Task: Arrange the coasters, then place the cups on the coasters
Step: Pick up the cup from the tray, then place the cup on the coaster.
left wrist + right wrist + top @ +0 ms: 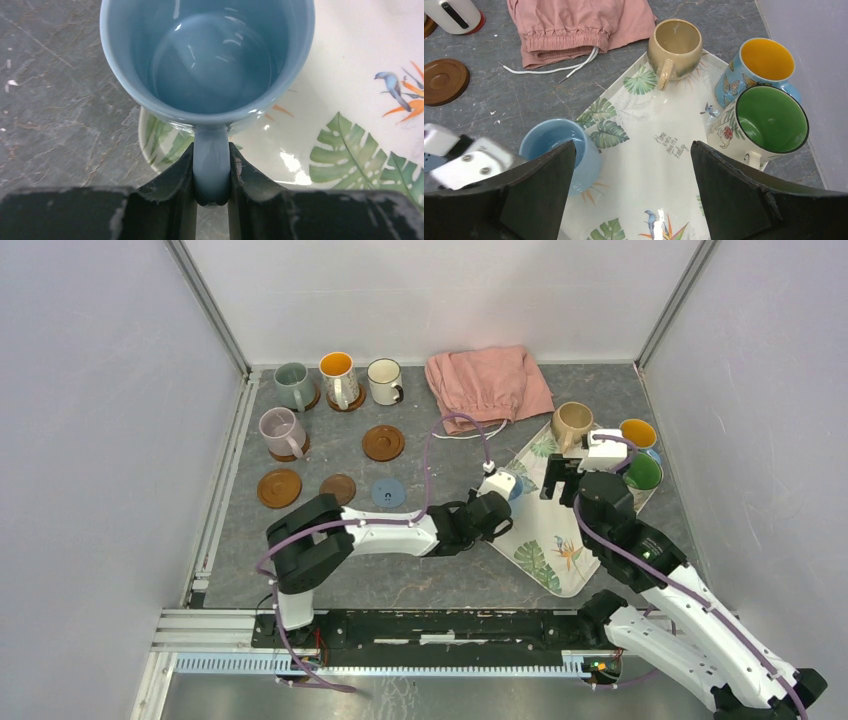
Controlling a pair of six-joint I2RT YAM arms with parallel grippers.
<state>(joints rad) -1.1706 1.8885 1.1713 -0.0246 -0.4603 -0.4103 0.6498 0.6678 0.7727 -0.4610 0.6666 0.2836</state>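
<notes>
Your left fingers (172,172) are clamped tight on the handle of the light blue cup (210,65), at the left corner of the leaf-patterned tray (350,115), mid-frame in the top view. Your right fingers (539,185) are spread wide over the tray, gripping nothing. The blue coaster (388,493) lies bare on the tabletop (440,580), left of centre.

Grey slate-look tabletop (440,588), plain pale walls (90,390), aluminium corner posts (207,302), even light

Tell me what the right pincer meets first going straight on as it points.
Probably bare surface of the leaf-patterned tray, between the light blue cup and the green-inside cup, though depth is unclear.
</notes>
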